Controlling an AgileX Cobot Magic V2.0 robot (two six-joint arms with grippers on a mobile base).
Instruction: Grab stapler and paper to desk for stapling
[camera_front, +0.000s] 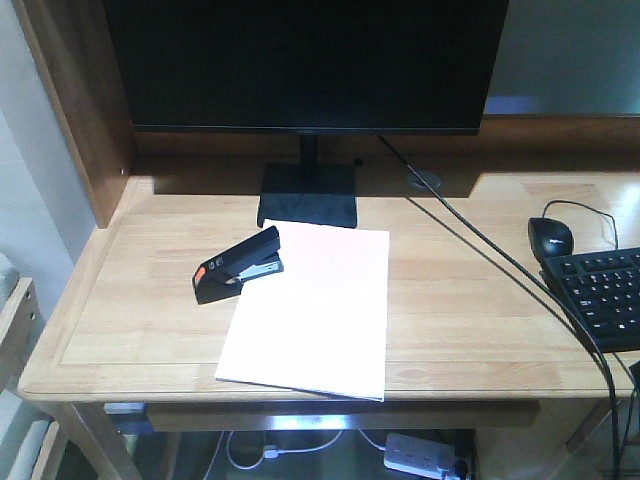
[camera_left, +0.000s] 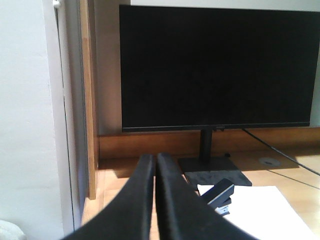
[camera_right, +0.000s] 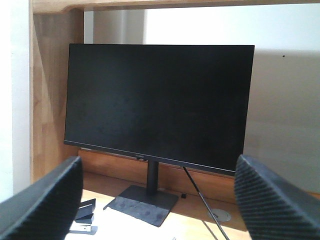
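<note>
The black stapler (camera_front: 238, 263) with an orange-red patch lies on the desk (camera_front: 140, 300), its far end resting over the upper left corner of the paper (camera_front: 315, 310). The white stack lies flat in the desk's middle, reaching the front edge. Neither arm shows in the front view. In the left wrist view my left gripper (camera_left: 155, 159) is shut with nothing between its fingers, held back from the stapler (camera_left: 221, 194) and paper (camera_left: 265, 210) at its right. In the right wrist view my right gripper (camera_right: 157, 167) stands wide open and empty, with the stapler (camera_right: 85, 212) low at left.
A black monitor (camera_front: 305, 60) on its stand (camera_front: 308, 195) fills the back of the desk. A cable (camera_front: 480, 235) runs across the right side toward a black mouse (camera_front: 550, 238) and keyboard (camera_front: 605, 295). A wooden side panel (camera_front: 75, 100) rises at the left.
</note>
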